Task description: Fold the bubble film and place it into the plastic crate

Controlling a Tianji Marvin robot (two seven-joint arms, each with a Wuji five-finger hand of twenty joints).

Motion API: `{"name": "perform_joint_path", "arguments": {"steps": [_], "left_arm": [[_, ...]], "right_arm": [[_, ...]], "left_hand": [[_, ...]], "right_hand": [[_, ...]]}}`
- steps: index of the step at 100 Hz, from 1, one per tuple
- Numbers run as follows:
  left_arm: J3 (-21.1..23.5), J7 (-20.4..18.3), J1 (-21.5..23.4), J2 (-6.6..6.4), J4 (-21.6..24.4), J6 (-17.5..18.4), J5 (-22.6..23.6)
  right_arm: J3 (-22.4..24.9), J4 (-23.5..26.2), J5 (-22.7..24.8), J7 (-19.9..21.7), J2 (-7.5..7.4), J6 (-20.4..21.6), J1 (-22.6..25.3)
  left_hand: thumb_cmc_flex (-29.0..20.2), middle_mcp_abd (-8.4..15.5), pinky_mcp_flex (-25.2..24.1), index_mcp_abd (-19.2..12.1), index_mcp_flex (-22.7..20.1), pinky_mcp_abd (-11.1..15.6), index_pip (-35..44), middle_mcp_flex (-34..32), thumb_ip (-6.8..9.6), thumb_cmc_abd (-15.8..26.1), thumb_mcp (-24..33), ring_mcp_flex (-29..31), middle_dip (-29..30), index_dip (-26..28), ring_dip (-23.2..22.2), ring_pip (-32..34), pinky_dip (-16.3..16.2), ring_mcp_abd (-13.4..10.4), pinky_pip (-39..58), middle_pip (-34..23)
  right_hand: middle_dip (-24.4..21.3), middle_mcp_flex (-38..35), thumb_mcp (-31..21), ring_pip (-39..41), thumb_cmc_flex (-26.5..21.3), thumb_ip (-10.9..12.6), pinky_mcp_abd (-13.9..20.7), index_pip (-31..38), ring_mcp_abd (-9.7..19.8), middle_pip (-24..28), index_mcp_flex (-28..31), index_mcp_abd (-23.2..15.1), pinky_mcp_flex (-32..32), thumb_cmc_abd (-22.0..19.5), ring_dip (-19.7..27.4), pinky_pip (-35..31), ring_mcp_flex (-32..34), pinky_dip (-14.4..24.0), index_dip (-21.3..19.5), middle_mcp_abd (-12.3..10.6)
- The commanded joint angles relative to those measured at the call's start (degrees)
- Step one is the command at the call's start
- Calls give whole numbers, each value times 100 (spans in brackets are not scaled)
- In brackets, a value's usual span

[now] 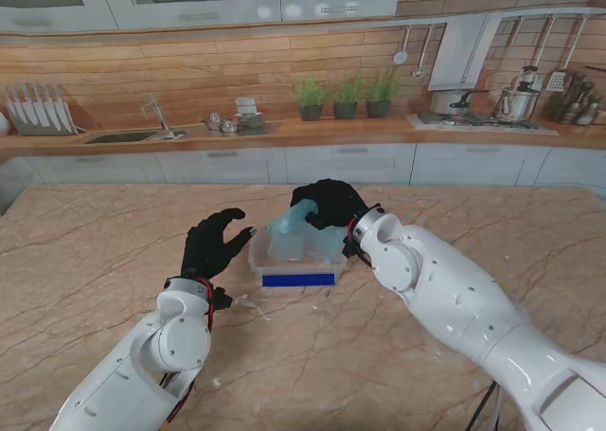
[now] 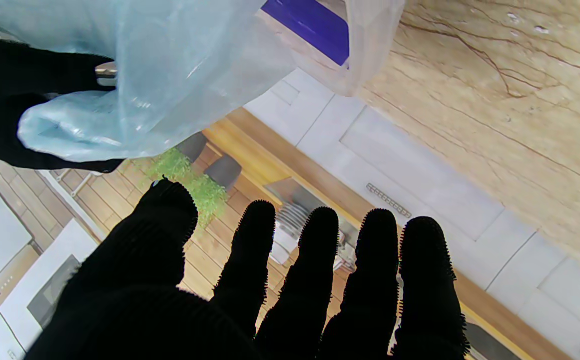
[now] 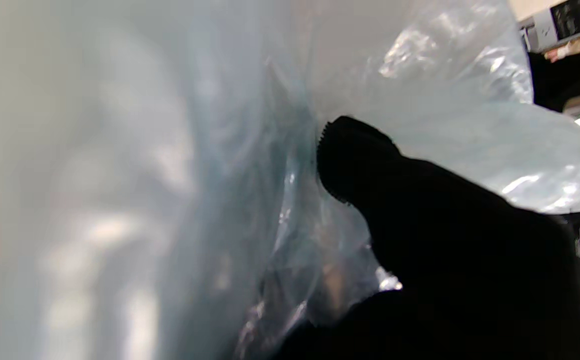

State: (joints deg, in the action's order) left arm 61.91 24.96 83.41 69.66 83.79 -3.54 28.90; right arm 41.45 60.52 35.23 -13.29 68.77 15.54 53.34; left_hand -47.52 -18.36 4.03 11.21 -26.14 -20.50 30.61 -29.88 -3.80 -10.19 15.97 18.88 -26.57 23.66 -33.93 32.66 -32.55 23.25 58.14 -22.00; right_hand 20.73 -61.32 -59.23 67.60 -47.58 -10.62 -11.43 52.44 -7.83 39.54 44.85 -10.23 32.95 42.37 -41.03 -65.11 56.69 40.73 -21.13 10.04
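Placing step: right hand [image 1: 329, 204] pinching film [image 1: 289, 224] over crate [image 1: 296, 268], left hand [image 1: 212, 243] spread and empty beside it; next, likely lowering and letting go inside.

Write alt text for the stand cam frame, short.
The right robot hand, in a black glove, holds a pale blue translucent bubble film over a clear plastic crate with a blue front on a beige marble table. The left robot hand hovers open beside the crate, holding nothing. A kitchen counter runs behind.
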Motion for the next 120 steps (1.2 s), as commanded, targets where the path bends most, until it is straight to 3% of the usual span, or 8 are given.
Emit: {"name": "perform_joint_path", "arguments": {"steps": [1, 15, 45, 73, 99, 120], "left_arm": [[-43, -65, 34, 35, 59, 76, -62], [-97, -225, 56, 21, 146, 198, -191], [-119, -310, 121, 3, 261, 420, -260], [-99, -318, 146, 24, 285, 452, -406], [-161, -400, 81, 64, 227, 426, -708], [-214, -485, 95, 69, 258, 674, -893]], "right_arm": [[-87, -76, 29, 15, 34, 85, -74], [-291, -258, -21, 88, 70, 129, -220], [-532, -426, -565, 632, 164, 16, -446], [-801, -532, -905, 1259, 157, 25, -662], [-1168, -836, -1211, 1732, 221, 120, -953], [-1422, -1141, -1502, 2029, 333, 128, -1155]], "left_hand": [[-115, -64, 13, 18, -118, -61, -157, -82, 212, 197, -119, 52, -43, -10, 34, 90, 84, 80, 167, -63], [-118, -65, 44, 24, -126, -77, -159, -143, 217, 190, -127, 79, -52, -11, 34, 100, 81, 88, 196, -80], [-118, -55, 57, 12, -148, -90, -157, -209, 219, 188, -138, 122, -57, -10, 35, 105, 63, 77, 249, -75], [-138, -59, 44, 21, -160, -70, -168, -209, 220, 206, -158, 112, -65, -11, 40, 87, 93, 75, 199, -71], [-160, -46, 12, 30, -151, 4, -161, -177, 228, 232, -170, 75, -80, -1, 36, 83, 144, 59, 110, -87], [-172, -36, 55, 23, -170, 12, -115, -207, 233, 244, -174, 113, -101, 22, 20, 126, 131, 35, 156, -133]], "right_hand": [[-55, -100, 28, 125, 43, 138, 154, 213, 388, 150, -133, -164, 71, -227, -50, -114, 149, -31, 30, 20], [-69, -103, 36, 133, 46, 155, 159, 247, 393, 184, -149, -154, 86, -257, -44, -141, 158, -58, 64, 36], [-90, -72, 45, 153, 28, 159, 106, 267, 329, 209, -136, -107, 41, -281, -52, -188, 105, -94, 137, 80], [-59, 29, 45, 165, 12, 142, 58, 243, 250, 189, -141, -96, -52, -454, -84, -214, -27, -95, 142, 147], [84, 177, 147, 209, -57, 135, 55, 428, 217, 199, -91, -266, -171, -736, -199, -218, -187, -40, -302, 165], [119, 221, 222, 212, -71, 134, 57, 419, 199, 195, -88, -316, -228, -821, -240, -200, -245, -14, -426, 177]]}}
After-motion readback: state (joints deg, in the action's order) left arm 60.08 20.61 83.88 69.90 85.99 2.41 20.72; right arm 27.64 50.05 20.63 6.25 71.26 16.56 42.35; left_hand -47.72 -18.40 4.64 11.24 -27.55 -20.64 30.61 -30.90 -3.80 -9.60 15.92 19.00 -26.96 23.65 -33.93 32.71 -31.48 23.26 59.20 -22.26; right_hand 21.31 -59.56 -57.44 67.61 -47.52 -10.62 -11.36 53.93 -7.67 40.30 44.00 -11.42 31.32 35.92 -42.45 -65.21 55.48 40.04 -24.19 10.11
